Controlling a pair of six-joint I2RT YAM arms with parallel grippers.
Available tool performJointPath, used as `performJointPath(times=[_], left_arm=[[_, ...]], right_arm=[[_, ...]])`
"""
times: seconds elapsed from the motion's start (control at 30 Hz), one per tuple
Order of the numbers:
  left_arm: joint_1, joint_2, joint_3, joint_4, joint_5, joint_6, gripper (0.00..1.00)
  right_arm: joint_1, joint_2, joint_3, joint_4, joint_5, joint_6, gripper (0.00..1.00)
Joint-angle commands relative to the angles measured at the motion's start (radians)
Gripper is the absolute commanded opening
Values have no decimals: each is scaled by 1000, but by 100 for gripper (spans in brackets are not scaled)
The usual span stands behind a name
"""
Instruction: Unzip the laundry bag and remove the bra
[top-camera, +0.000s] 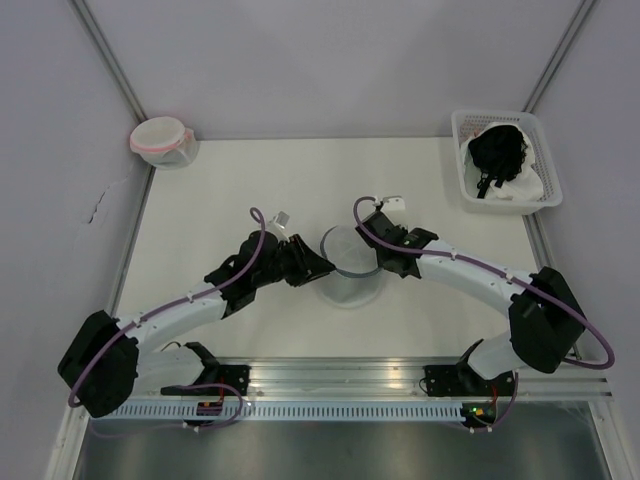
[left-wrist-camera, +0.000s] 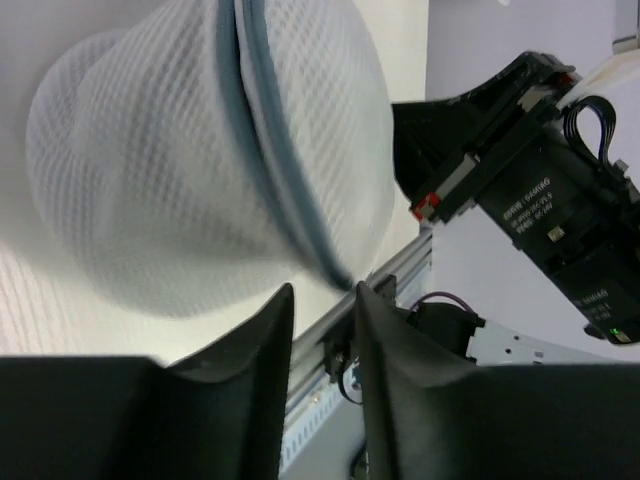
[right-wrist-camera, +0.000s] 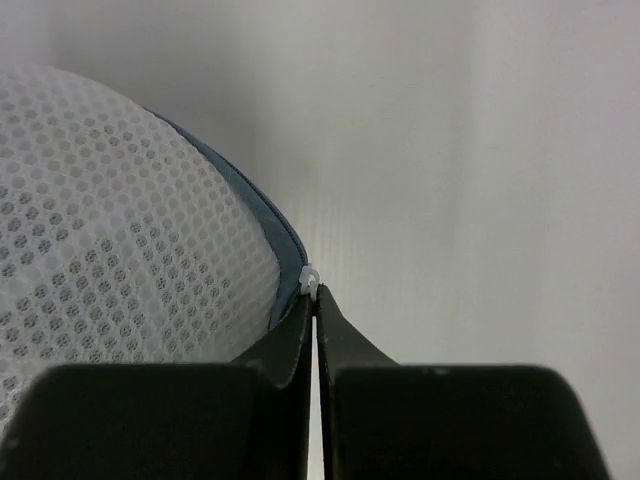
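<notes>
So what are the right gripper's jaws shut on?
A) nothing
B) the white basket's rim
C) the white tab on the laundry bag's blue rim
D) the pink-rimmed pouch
C: the right wrist view shows the right gripper pinching the small white tab at the rim of the laundry bag.

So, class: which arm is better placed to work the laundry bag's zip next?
Right, probably. The right gripper is shut on the white tab at the laundry bag's rim; the left gripper stands slightly open beside that rim, clamping nothing.
</notes>
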Motion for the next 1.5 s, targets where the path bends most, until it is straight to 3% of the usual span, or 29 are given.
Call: performJointPath(times=[0.0, 0.07, 0.1, 0.13, 0.27, 0.33, 0.37, 0.5, 0.67, 0.8, 1.03, 1.3, 1.47], left_arm=[[7, -58, 1, -61, 50, 45, 41], [7, -99, -23, -69, 22, 24, 72], [7, -122, -32, -90, 8, 16, 77], [7, -145, -52, -102, -7, 13, 79], [7, -303, -91, -215, -117, -4, 84], [7, -410, -108, -303, -159, -6, 84], [7, -445, -112, -329, -197, -7, 84], [7, -597, -144, -406, -252, -16, 87], [7, -653, -187, -418, -256, -38, 88], [8, -630, -194, -415, -236, -49, 88], [7, -702, -206, -437, -231, -72, 88], [7, -814, -215, -509, -242, -84, 88], [7, -860, -217, -536, -254, -86, 88]], right_arm=[[-34, -33, 23, -55, 224, 2, 0], [-43, -32, 33, -75, 264, 10, 0], [-48, -25, 37, -81, 269, 8, 1], [-54, -24, 43, -87, 273, 7, 0], [-58, -27, 56, -124, 252, 12, 53], [-55, -83, 46, -113, 217, -8, 65], [-52, -108, 43, -110, 173, -22, 76], [-35, -252, 49, -90, -7, -94, 90], [81, -252, 162, -107, -106, -153, 94], [172, -123, 257, -124, -75, -180, 94], [182, 93, 452, -110, 46, -215, 94], [184, 344, 662, -208, 129, -226, 94], [182, 419, 698, -256, 172, -202, 83]])
